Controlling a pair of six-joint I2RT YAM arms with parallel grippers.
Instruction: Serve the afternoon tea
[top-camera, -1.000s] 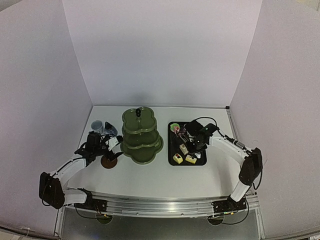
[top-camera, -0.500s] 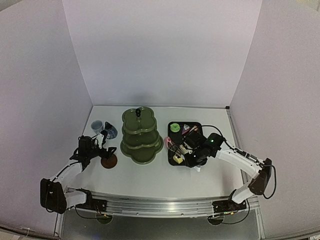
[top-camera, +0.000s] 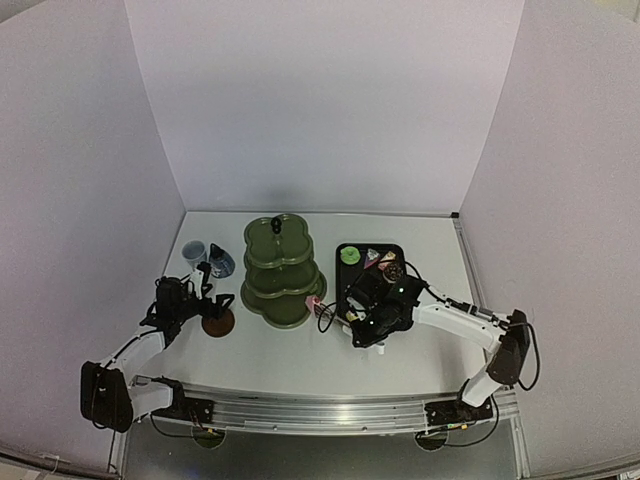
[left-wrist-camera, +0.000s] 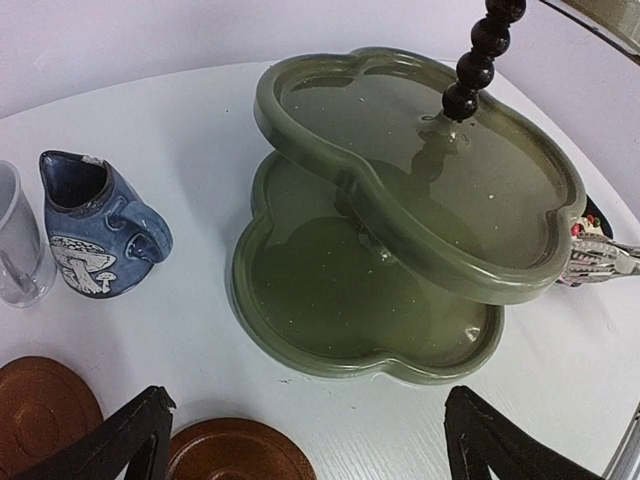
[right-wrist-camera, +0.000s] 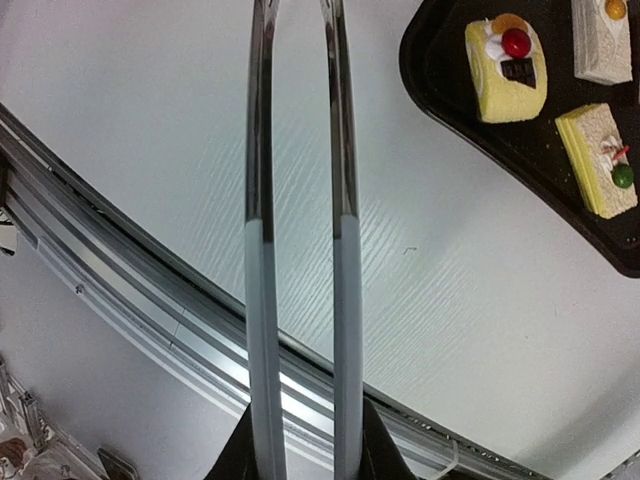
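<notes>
The olive-green three-tier stand (top-camera: 283, 270) stands mid-table and its tiers are bare in the left wrist view (left-wrist-camera: 400, 150). My right gripper (top-camera: 364, 322) (right-wrist-camera: 305, 440) is shut on the thin white tongs (right-wrist-camera: 262, 250), which reach left with a small pink cake (top-camera: 314, 299) at the stand's bottom tier; their tip shows in the left wrist view (left-wrist-camera: 600, 255). Other cakes (right-wrist-camera: 508, 55) lie on the black tray (top-camera: 345, 300). My left gripper (top-camera: 205, 300) (left-wrist-camera: 310, 450) is open and empty above two brown saucers (left-wrist-camera: 235, 450). The dark-blue pot (left-wrist-camera: 95, 225) and the pale cup (left-wrist-camera: 15, 250) stand behind them.
The black tray (right-wrist-camera: 430, 60) lies right of the stand with several cakes, among them a yellow-and-white slice (right-wrist-camera: 598, 160). The metal rail at the table's near edge (right-wrist-camera: 150, 290) runs under the tongs. White walls close in the table on three sides.
My right arm has swung left from over the tray and brought the tongs with the pink cake to the stand's bottom tier. My left gripper has drawn back a little from the saucer.
</notes>
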